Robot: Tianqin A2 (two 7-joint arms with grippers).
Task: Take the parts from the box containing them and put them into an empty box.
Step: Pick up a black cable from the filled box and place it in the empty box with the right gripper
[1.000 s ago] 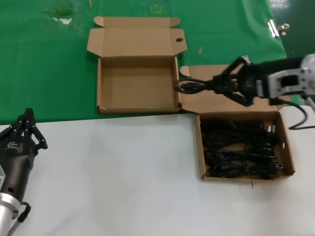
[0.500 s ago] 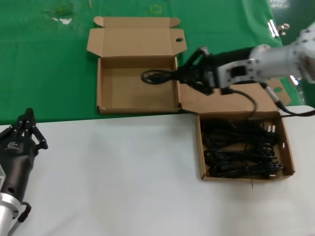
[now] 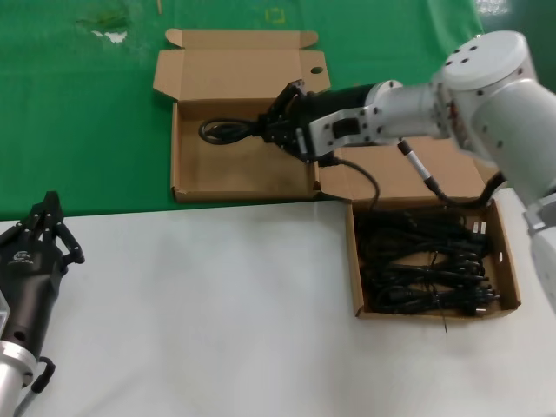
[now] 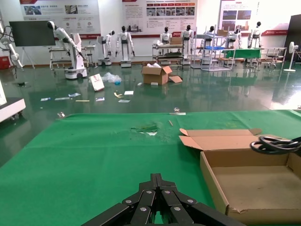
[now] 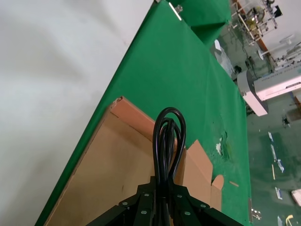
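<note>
a: the cord bundle (image 3: 228, 130) hangs over the empty box (image 3: 241, 149) at upper centre of the frame, its loop above the box floor.
b: why so high?
a: likely to clear the wall before release. the right gripper (image 3: 280, 125) has its fingers clamped on the bundle's end.
b: and the rest?
a: more cords lie in the full box (image 3: 432, 256) at lower right. the left gripper (image 3: 45, 228) waits at lower left above the white surface (image 3: 208, 313), fingers closed, holding nothing.
</note>
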